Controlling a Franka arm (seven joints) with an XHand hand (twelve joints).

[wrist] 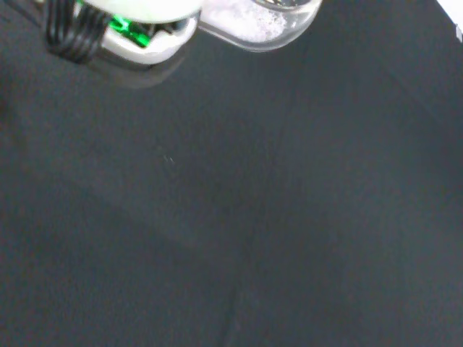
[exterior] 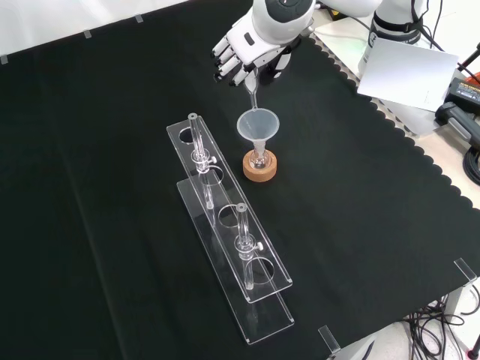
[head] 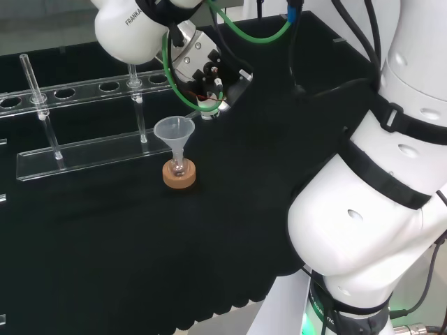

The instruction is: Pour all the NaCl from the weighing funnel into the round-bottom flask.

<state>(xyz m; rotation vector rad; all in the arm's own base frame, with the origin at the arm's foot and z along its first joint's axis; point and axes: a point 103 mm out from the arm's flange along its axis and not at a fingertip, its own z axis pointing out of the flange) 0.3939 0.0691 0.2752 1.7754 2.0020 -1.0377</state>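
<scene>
A small round-bottom flask (head: 179, 166) (exterior: 259, 158) sits on a cork ring (head: 179, 175) (exterior: 259, 167) with a clear plastic funnel (head: 174, 130) (exterior: 258, 124) in its neck. The hand (exterior: 247, 46) (head: 209, 70) hovers just beyond the funnel, fingers curled round a clear weighing funnel (exterior: 251, 90) (head: 207, 114). The weighing funnel's spout tilts down toward the funnel's rim. In the wrist view its bowl (wrist: 260, 22) holds white grains.
A clear acrylic tube rack (head: 84, 150) (exterior: 229, 232) stands beside the flask, with two glass tubes (exterior: 197, 139) (exterior: 243, 225) upright in it. The cloth's scalloped edge (exterior: 420, 157) runs along the right of the front view. The arm's white links (head: 377, 181) stand at the head view's right.
</scene>
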